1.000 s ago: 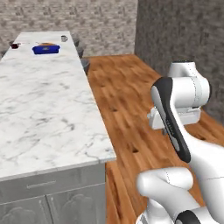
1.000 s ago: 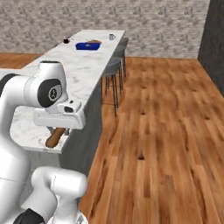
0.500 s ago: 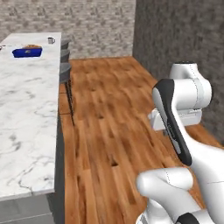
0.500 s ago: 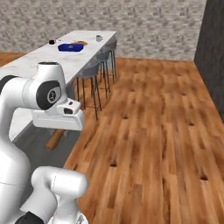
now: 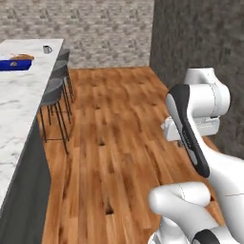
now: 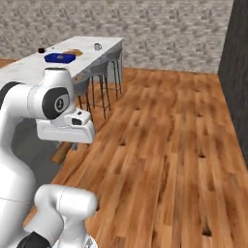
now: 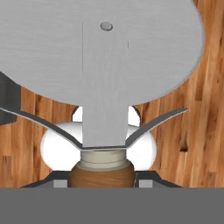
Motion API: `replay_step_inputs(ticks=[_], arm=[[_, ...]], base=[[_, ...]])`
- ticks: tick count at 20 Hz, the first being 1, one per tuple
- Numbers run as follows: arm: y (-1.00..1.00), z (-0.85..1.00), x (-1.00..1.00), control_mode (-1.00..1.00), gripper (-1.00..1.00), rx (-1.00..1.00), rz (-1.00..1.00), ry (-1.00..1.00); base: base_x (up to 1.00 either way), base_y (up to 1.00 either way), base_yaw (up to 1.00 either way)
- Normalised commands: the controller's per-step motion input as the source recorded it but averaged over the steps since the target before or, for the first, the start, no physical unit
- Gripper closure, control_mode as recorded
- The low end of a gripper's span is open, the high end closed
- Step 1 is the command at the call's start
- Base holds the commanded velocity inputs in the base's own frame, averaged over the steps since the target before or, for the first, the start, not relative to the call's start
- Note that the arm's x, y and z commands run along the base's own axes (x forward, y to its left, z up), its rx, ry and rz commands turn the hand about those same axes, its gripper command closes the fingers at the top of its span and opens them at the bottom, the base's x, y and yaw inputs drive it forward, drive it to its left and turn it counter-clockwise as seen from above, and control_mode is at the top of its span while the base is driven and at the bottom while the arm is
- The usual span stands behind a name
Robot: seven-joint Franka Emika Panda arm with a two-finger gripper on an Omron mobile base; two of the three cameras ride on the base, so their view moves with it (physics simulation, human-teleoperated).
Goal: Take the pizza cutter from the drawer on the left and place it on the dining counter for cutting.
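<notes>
The pizza cutter (image 7: 103, 65) fills the hand view: a wide round steel blade, a steel guard and a short brown wooden handle (image 7: 101, 174). My gripper (image 7: 101, 178) is shut on that handle. In the right base view the hand (image 6: 65, 130) hangs over the wooden floor, beside the dining counter's end, with the brown handle (image 6: 61, 153) poking out below it. The dining counter (image 5: 21, 112), long white marble, runs along the left; it also shows in the right base view (image 6: 29, 70). The drawer is out of view.
Round dark stools (image 5: 53, 90) (image 6: 99, 70) line the counter's floor side. On the far part of the counter sit a blue dish (image 5: 13, 64) (image 6: 59, 57), an orange pizza (image 6: 73, 52) and a mug (image 5: 47, 49) (image 6: 97, 47). A dark wall (image 5: 200, 38) stands on the right.
Both base views have swung, so the camera moved: the counter slid toward the left edge and more floor shows. The arm keeps its pose and its hold on the cutter.
</notes>
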Motion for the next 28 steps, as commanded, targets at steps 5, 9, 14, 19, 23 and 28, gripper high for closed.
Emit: replay_step_inputs(ticks=[5, 9, 14, 19, 23, 28], arm=[[0.0, 0.0, 0.0, 1.0, 1.0, 0.0, 0.0, 0.0], [0.0, 0.0, 0.0, 1.0, 1.0, 0.0, 0.0, 0.0], [0.0, 0.0, 0.0, 1.0, 1.0, 0.0, 0.0, 0.0], [0.0, 0.0, 0.0, 1.0, 1.0, 0.0, 0.0, 0.0], [0.0, 0.0, 0.0, 1.0, 1.0, 0.0, 0.0, 0.0], [0.0, 0.0, 0.0, 1.0, 1.0, 0.0, 0.0, 0.0]], base=[[1.0, -0.56, 0.11], [1.0, -0.27, 0.05], [1.0, -0.01, 0.01], [1.0, -0.04, 0.02], [1.0, 0.0, 0.04], [1.0, -0.03, 0.06]])
